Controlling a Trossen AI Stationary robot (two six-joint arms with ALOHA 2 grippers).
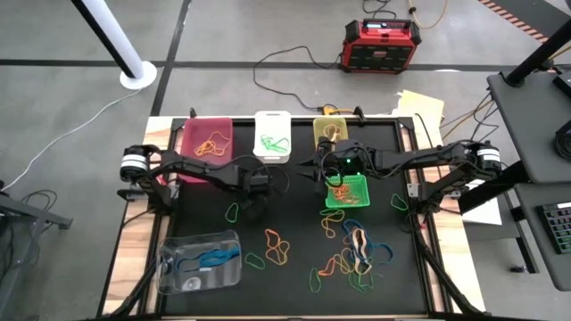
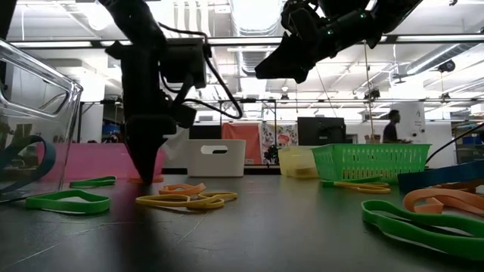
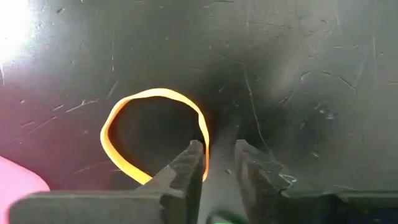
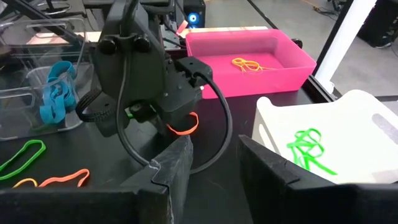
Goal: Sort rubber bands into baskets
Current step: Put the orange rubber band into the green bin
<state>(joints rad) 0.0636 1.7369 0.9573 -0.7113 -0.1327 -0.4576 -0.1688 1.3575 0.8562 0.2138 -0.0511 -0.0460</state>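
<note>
My left gripper is down at the black mat, fingers narrowly apart beside an orange rubber band, just off the pink basket. My right gripper hovers, jaws part open and empty, over the mat beside the green mesh basket.

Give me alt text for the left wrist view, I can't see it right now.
The left gripper is down at the black mat, its two dark fingers slightly apart at the edge of an orange rubber band lying as an open loop. A pink basket corner shows at one edge.
</note>
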